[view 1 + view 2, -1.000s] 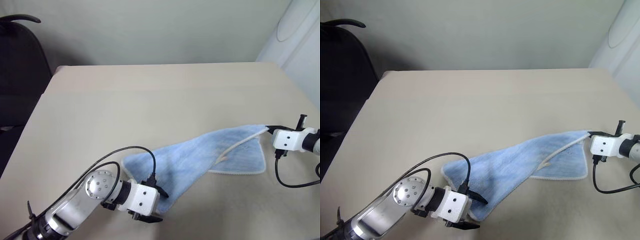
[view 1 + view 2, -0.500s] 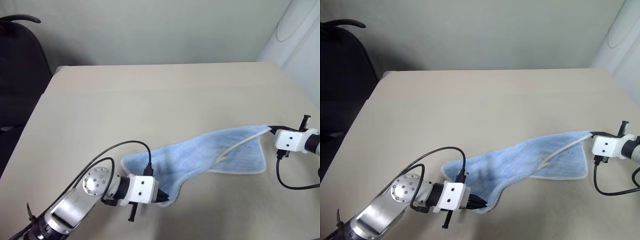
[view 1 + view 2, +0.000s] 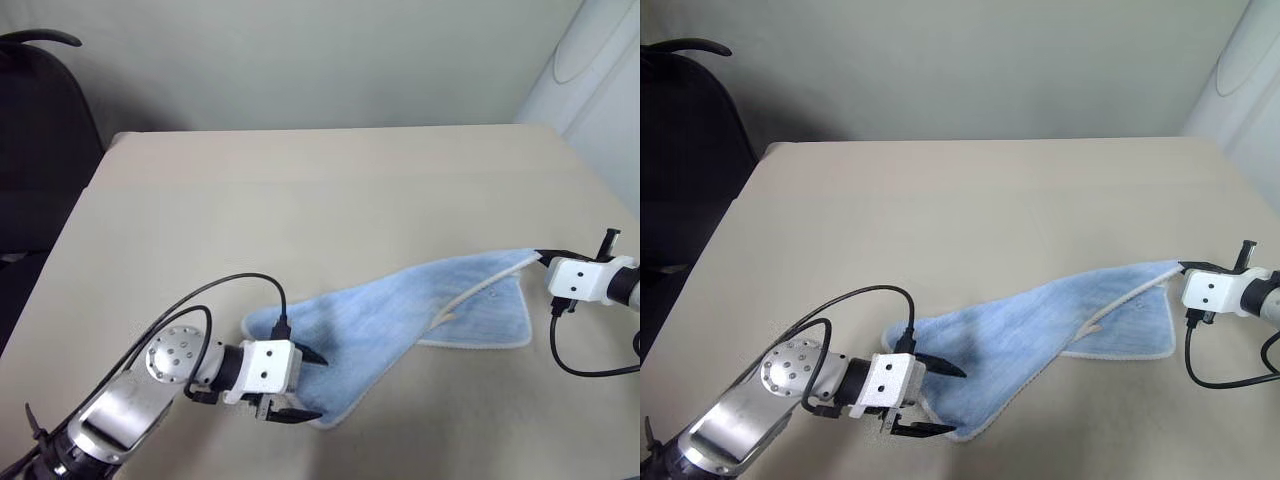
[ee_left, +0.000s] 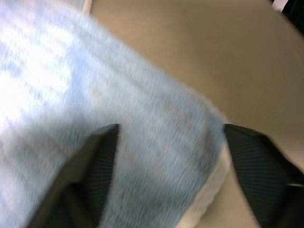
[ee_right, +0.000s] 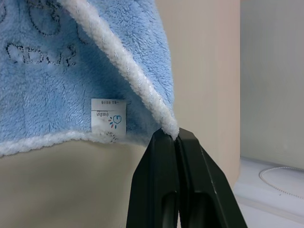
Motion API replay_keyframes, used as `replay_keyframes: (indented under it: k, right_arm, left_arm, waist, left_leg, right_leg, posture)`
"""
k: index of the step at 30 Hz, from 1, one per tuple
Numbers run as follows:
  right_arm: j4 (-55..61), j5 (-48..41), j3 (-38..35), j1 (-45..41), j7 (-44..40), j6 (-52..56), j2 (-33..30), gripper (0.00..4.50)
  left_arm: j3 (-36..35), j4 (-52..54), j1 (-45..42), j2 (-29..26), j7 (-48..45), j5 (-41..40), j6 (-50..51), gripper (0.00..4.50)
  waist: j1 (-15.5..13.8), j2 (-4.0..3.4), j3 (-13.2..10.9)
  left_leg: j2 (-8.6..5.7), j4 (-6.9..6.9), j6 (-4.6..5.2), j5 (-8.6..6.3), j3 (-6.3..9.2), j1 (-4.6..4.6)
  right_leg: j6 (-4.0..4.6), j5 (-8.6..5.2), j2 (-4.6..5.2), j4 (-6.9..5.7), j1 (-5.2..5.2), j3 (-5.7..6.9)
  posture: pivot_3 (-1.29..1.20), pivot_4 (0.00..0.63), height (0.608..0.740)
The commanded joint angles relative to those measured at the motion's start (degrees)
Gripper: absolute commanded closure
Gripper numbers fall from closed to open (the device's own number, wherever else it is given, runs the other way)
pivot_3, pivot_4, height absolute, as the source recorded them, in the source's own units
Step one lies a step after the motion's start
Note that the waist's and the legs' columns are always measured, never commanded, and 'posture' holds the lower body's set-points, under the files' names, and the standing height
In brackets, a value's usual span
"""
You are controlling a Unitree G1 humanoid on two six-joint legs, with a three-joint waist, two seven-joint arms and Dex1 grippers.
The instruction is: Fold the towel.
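One light blue terry-cloth towel (image 3: 400, 310) with whitish stitched edging is lying partly folded over itself on the near right part of the one beige rectangular table (image 3: 300, 200). Two grippers are working at it. A black office chair (image 3: 40, 130) is standing beyond the table's far left corner, and a white rounded object (image 3: 590, 60) is sitting off the far right corner; neither is blocking the cloth. The left gripper (image 3: 930, 400) is hovering at the towel's near left corner with its black fingers (image 4: 99, 161) spread wide on either side of the edge, gripping nothing. The right gripper (image 5: 176, 137) is pinching the towel's far right corner, fingers pressed together on the white edging beside a small white label (image 5: 108, 115).
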State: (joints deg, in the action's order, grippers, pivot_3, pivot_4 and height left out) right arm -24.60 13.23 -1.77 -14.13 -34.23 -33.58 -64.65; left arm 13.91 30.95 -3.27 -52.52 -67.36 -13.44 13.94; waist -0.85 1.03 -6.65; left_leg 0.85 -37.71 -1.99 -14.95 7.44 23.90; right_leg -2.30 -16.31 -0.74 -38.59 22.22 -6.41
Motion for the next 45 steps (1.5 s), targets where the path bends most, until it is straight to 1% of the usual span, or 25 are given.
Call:
replay_keyframes:
  k: [1, 7, 9, 13, 20, 21, 22, 25, 28, 29, 30, 32, 33, 41, 43, 45]
  right_arm:
    - [0.4, -0.1, -1.7, -0.2, 1.1, 0.0, -0.3, 4.5]
    - [1.4, -0.3, -2.2, 1.0, 1.4, 0.4, -0.5, 4.5]
    - [1.8, -0.4, -2.3, 1.3, 1.4, 0.7, -0.5, 4.5]
    - [2.7, -0.7, -2.5, 1.9, 1.4, 1.1, -0.3, 4.5]
    - [3.9, -1.0, -2.8, 2.8, 1.3, 1.8, -0.2, 4.5]
    - [4.0, -1.0, -2.7, 2.9, 1.3, 1.9, -0.1, 4.5]
    - [4.2, -0.9, -2.7, 2.9, 1.3, 2.0, 0.0, 4.5]
    - [4.4, -0.9, -2.7, 2.9, 1.3, 2.2, 0.2, 4.5]
    - [4.3, -0.8, -2.6, 2.6, 1.3, 2.1, 0.4, 4.5]
    - [4.2, -0.8, -2.5, 2.5, 1.3, 2.1, 0.5, 4.5]
    - [4.2, -0.8, -2.4, 2.5, 1.3, 2.1, 0.5, 4.5]
    - [4.1, -0.7, -2.3, 2.3, 1.3, 2.1, 0.7, 4.5]
    - [4.0, -0.6, -2.2, 2.1, 1.3, 2.0, 0.7, 4.5]
    - [3.4, -0.3, -2.1, 1.4, 1.3, 1.8, 0.7, 4.5]
    - [3.6, -0.3, -2.2, 1.6, 1.4, 1.8, 0.6, 4.5]
    - [3.6, -0.3, -2.2, 1.5, 1.4, 1.9, 0.6, 4.5]
  left_arm:
    - [0.1, 2.0, 0.4, -0.8, -1.4, 0.2, -2.4, 0.34]
    - [4.3, 3.6, 0.2, -1.2, -3.1, 3.2, -3.7, 0.34]
    - [6.4, 3.1, -0.2, -1.2, -3.4, 6.0, -5.0, 0.34]
    - [9.8, 0.2, -2.4, 1.0, -1.0, 12.6, -7.3, 0.34]
    - [10.9, -0.5, -2.9, 1.8, -1.5, 14.6, -7.6, 0.34]
    - [10.8, -0.5, -2.8, 1.9, -1.4, 14.5, -7.3, 0.69]
    - [10.7, -0.4, -2.8, 2.0, -1.4, 14.3, -7.0, 0.89]
    - [10.4, 0.0, -2.7, 2.0, -1.4, 13.3, -6.6, 1.86]
    - [9.8, -0.2, -2.6, 1.9, -1.3, 13.0, -6.7, 2.86]
    - [9.7, -0.3, -2.6, 1.9, -1.2, 12.9, -6.8, 3.27]
    - [9.4, -0.5, -2.5, 1.9, -1.1, 12.7, -6.8, 3.53]
    - [9.0, -0.8, -2.5, 1.9, -0.9, 12.4, -6.9, 4.25]
    - [8.8, -1.0, -2.6, 1.9, -0.8, 12.2, -7.0, 4.47]
    - [5.5, -1.0, -1.7, 2.9, 0.7, 8.4, -5.7, 4.47]
    - [4.0, -0.4, -1.9, 4.2, 2.0, 6.2, -2.7, 4.47]
    - [1.0, 0.9, -2.4, 6.2, 3.5, 1.1, 1.8, 4.47]
  waist:
    - [0.0, -0.01, 0.0]
    - [0.0, -0.01, 0.0]
    - [0.0, -0.02, 0.0]
    - [0.0, -0.04, 0.0]
    - [-0.1, -0.36, 0.2]
    - [-0.1, -0.41, 0.2]
    - [-0.1, -0.44, 0.3]
    - [-0.1, -0.49, 0.3]
    - [-0.1, -0.5, 0.3]
    - [-0.1, -0.51, 0.3]
    - [-0.1, -0.51, 0.3]
    - [-0.1, -0.51, 0.3]
    - [-0.1, -0.51, 0.3]
    - [-0.1, -0.52, 0.3]
    - [-0.1, -0.52, 0.3]
    - [-0.1, -0.52, 0.3]
  left_leg:
    - [0.0, 0.0, 0.0, 0.0, 0.0, 0.0]
    - [0.0, 0.0, 0.0, 0.0, 0.0, 0.0]
    - [0.0, 0.0, 0.01, -0.01, 0.0, 0.0]
    - [0.0, -0.01, 0.02, -0.01, 0.0, 0.0]
    - [-0.01, -0.06, 0.07, -0.04, 0.0, -0.05]
    - [-0.01, -0.07, 0.09, -0.05, 0.01, -0.08]
    - [-0.01, -0.07, 0.11, -0.06, 0.01, -0.12]
    - [-0.01, -0.06, 0.13, -0.07, 0.02, -0.16]
    - [0.0, -0.08, 0.14, -0.08, 0.02, -0.16]
    - [0.0, -0.07, 0.14, -0.08, 0.02, -0.16]
    - [0.0, -0.07, 0.14, -0.08, 0.02, -0.16]
    - [0.0, -0.07, 0.14, -0.08, 0.02, -0.16]
    - [0.0, -0.07, 0.14, -0.08, 0.02, -0.16]
    - [0.01, -0.06, 0.14, -0.08, 0.02, -0.16]
    - [0.0, -0.06, 0.14, -0.08, 0.02, -0.15]
    - [0.0, -0.06, 0.14, -0.08, 0.02, -0.15]
  right_leg:
    - [0.0, 0.0, 0.0, 0.0, 0.0, 0.0]
    - [0.0, 0.0, 0.0, 0.0, 0.0, 0.0]
    - [0.0, 0.0, 0.0, 0.0, 0.0, 0.0]
    - [0.0, 0.0, 0.0, 0.01, -0.01, 0.0]
    - [-0.06, 0.03, 0.02, 0.16, -0.21, 0.0]
    - [-0.07, 0.04, 0.02, 0.21, -0.27, 0.0]
    - [-0.08, 0.05, 0.02, 0.27, -0.34, 0.0]
    - [-0.15, 0.08, 0.02, 0.42, -0.44, 0.0]
    - [-0.16, 0.09, 0.02, 0.45, -0.45, 0.0]
    - [-0.16, 0.09, 0.01, 0.45, -0.45, 0.0]
    - [-0.16, 0.09, 0.01, 0.45, -0.45, 0.0]
    - [-0.16, 0.09, 0.01, 0.45, -0.45, 0.0]
    - [-0.16, 0.09, 0.01, 0.46, -0.45, 0.0]
    - [-0.16, 0.09, 0.01, 0.46, -0.45, 0.01]
    - [-0.16, 0.09, 0.01, 0.46, -0.45, 0.01]
    - [-0.16, 0.09, 0.01, 0.46, -0.45, 0.01]
  posture:
    - [0.0, 0.15, 0.74]
    - [0.0, 0.15, 0.74]
    - [0.0, 0.15, 0.74]
    - [0.0, 0.15, 0.74]
    - [0.0, 0.15, 0.74]
    - [0.0, 0.15, 0.74]
    - [0.0, 0.15, 0.74]
    - [0.0, 0.15, 0.74]
    - [0.0, 0.15, 0.74]
    - [0.0, 0.15, 0.74]
    - [0.0, 0.15, 0.74]
    - [0.0, 0.15, 0.74]
    - [0.0, 0.15, 0.74]
    - [0.0, 0.15, 0.74]
    - [0.0, 0.15, 0.74]
    - [0.0, 0.15, 0.74]
